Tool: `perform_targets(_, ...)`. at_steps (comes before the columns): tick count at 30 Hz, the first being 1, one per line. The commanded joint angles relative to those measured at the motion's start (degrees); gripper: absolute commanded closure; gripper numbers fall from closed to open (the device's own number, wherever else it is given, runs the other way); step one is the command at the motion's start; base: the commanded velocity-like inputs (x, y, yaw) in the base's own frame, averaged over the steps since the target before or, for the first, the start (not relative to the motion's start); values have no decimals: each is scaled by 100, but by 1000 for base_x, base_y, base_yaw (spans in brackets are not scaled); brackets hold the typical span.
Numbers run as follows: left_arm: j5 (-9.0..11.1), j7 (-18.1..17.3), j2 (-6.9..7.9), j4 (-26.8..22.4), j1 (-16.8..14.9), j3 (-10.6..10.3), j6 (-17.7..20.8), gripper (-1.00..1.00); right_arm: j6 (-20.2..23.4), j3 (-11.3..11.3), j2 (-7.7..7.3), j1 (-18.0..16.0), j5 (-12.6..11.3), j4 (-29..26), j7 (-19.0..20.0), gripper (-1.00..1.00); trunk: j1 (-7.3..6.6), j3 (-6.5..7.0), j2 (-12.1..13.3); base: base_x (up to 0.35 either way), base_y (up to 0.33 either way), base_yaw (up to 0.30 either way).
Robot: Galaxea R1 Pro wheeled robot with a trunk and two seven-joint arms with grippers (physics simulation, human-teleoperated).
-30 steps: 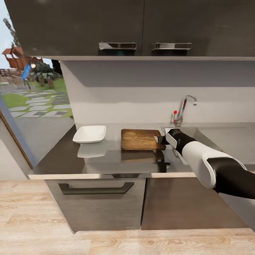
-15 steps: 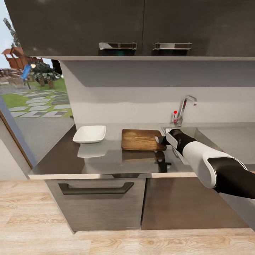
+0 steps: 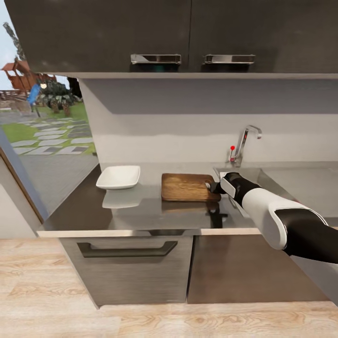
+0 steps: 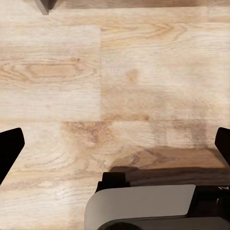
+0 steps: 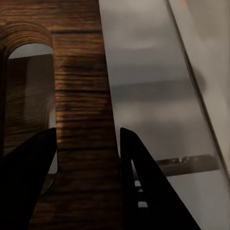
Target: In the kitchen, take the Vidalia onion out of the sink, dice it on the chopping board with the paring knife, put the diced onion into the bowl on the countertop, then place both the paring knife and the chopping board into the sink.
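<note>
The brown wooden chopping board (image 3: 188,187) is held just above the grey countertop (image 3: 141,213), left of the sink (image 3: 257,172). My right gripper (image 3: 212,187) is shut on the board's right end. In the right wrist view the dark fingers (image 5: 139,182) straddle the wooden strip (image 5: 81,86) between the board's slot and its edge. The white bowl (image 3: 119,177) sits further left on the countertop. My left gripper (image 4: 115,143) hangs open over the wooden floor. The Vidalia onion and the paring knife are out of view.
The chrome tap (image 3: 245,141) with its red knob stands behind the sink, and the flat drainboard (image 3: 305,183) extends to the right. Dark wall cabinets (image 3: 188,33) hang above. A window opening lies at the left end of the counter.
The board has shifted slightly right and toward me in my right gripper, and its reflection on the countertop has shrunk. The view tilted a little.
</note>
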Motion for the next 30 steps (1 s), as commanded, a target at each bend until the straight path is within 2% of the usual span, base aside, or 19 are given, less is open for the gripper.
perform_targets(1,7,1,0,-9,3,0,-6,-100,27,23,2,-2,-62,-10,-32,100,0,-10,-3,48,-13,0)
perform_targets(13,6,1,0,-9,3,0,-10,-100,27,32,2,-2,-62,53,-32,100,0,-80,-3,27,-14,0)
perform_targets(30,0,1,0,-9,3,0,-15,-100,27,32,19,-2,-63,45,-32,100,0,-87,-3,0,0,0)
